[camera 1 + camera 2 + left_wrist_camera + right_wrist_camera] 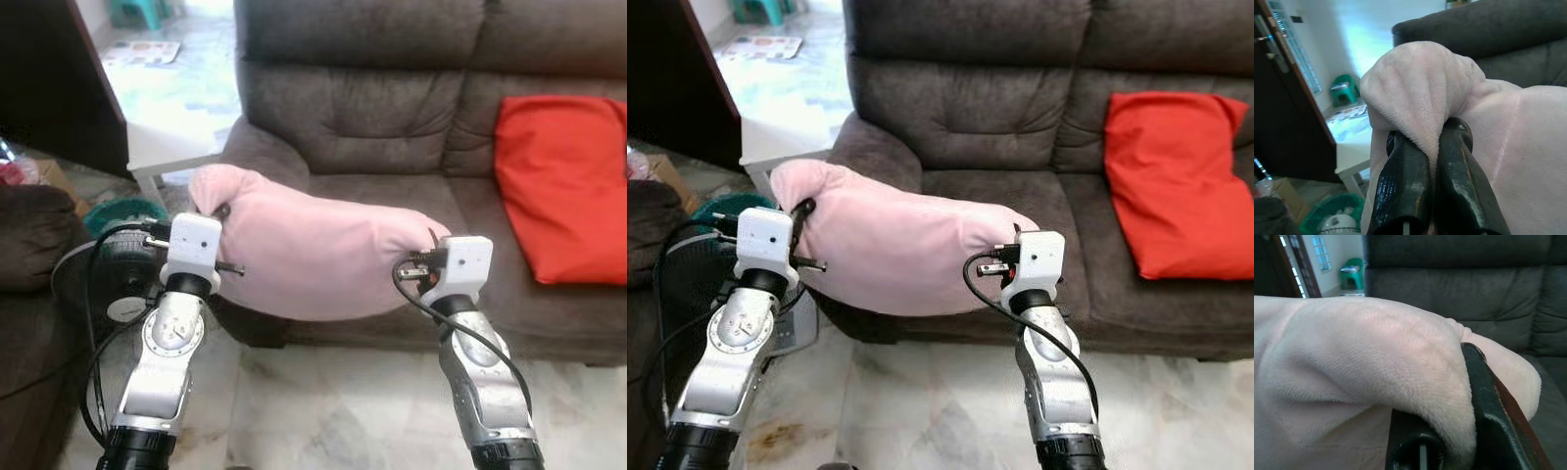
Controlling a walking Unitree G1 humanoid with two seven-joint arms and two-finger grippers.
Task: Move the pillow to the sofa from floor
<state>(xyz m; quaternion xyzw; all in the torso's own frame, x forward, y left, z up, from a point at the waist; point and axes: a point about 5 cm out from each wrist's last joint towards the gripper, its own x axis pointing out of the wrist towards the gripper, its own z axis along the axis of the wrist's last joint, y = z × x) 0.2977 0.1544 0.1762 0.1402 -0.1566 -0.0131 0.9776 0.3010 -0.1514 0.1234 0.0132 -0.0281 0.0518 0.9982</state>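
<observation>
A pink pillow [313,259] is held up off the floor between the two arms, in front of the near edge of a dark grey-brown sofa [392,127], its far side overlapping the seat cushion's front edge; whether it touches the seat cannot be told. The left gripper [1431,147] is clamped on the pillow's left end, its two black fingers [1403,191] pressed together with a bunched fold of the plush fabric pinched between them. The right gripper [1459,396] grips the pillow's right end, with fabric wedged between one finger below and the other alongside. The pillow sags a little between the two holds, with its left end raised higher than the right. On the right part of the sofa seat a red pillow [558,186] leans against the backrest, well apart from the pink one. To the left of the sofa stands a low white table [171,147], and nearer, by the left arm, a dark fan [122,269] sits on the marble-patterned floor [323,411]. A green stool [137,12] stands far off at the upper left.
</observation>
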